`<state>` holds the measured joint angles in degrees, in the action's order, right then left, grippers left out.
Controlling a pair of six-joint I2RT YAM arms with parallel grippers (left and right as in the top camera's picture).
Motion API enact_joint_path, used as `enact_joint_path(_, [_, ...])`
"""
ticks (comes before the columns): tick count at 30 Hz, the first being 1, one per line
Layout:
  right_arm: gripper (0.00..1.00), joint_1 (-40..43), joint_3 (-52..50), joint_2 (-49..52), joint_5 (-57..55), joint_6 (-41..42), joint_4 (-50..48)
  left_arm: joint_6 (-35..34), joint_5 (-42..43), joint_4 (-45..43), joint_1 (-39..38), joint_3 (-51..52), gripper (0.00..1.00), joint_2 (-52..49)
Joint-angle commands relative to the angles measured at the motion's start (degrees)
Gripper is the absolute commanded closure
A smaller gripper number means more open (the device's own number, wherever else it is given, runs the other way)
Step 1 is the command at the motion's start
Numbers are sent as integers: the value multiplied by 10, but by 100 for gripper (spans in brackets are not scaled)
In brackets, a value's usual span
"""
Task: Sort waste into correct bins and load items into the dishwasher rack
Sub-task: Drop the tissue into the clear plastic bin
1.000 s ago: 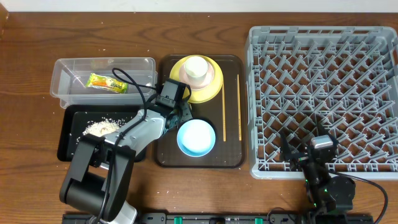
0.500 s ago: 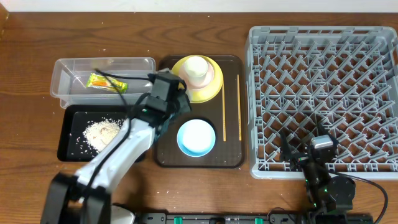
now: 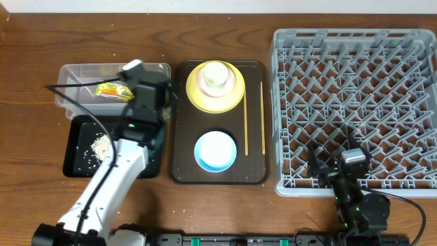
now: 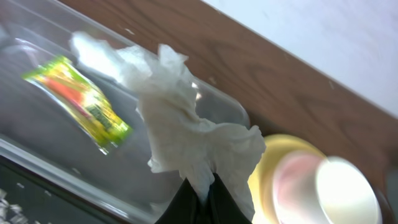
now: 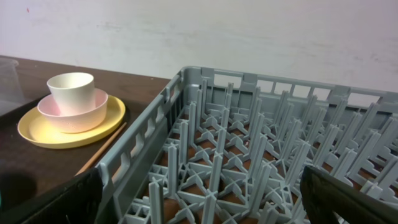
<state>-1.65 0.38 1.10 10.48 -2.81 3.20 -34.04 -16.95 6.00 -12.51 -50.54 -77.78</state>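
Observation:
My left gripper [image 4: 202, 186] is shut on the crumpled white tissue [image 4: 180, 124], which hangs over the right end of the clear tub [image 3: 75, 75]. The snack wrapper [image 4: 81, 102] lies inside that tub. Rice [image 3: 101, 143] is scattered in the black tray [image 3: 78, 162]. The white cup [image 3: 216, 74] sits in the pink bowl [image 3: 234, 82] on the yellow plate [image 3: 194, 96]. In front of them are the blue bowl [image 3: 216, 150] and, to the right, the chopsticks [image 3: 246, 123]. My right gripper [image 5: 199, 193] stands open and holds nothing, low over the grey rack's [image 3: 276, 109] front edge.
The dishes and chopsticks rest on a dark brown serving tray [image 3: 181, 171] between the bins and the rack. A few rice grains lie on the wooden table [image 3: 205, 205] behind the clear tub. A pale wall [image 5: 249, 31] stands behind the table.
My left gripper has closed on the tissue beside the blue bowl, risen, and swung left from the serving tray to the clear tub. The right arm has not moved.

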Motion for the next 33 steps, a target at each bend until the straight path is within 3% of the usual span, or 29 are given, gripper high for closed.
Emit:
enact_joint_path(1, [1, -6, -1, 0, -3, -7, 2, 10, 5, -18, 42, -6, 93, -14])
enact_joint_path(12, [2, -6, -1, 0, -3, -7, 2, 11, 162, -62, 146, -6, 90, -85])
enact_joint_path(15, [1, -6, -1, 0, -3, -7, 2, 15, 181, -62, 153, -6, 83, -91])
enact_joint_path(19, [1, -6, -1, 0, -3, -7, 2, 33, 181, -63, 153, -8, 54, -90])
enact_joint_path(23, [1, -6, -1, 0, -3, -7, 2, 52, 181, -58, 153, -18, 46, -90])
enact_joint_path(28, [1, -6, -1, 0, -3, -7, 2, 51, 214, -7, 153, -50, 45, -76])
enact_joint_path(33, [1, -6, -1, 0, -3, -7, 2, 49, 323, 79, 149, -64, 58, -44])
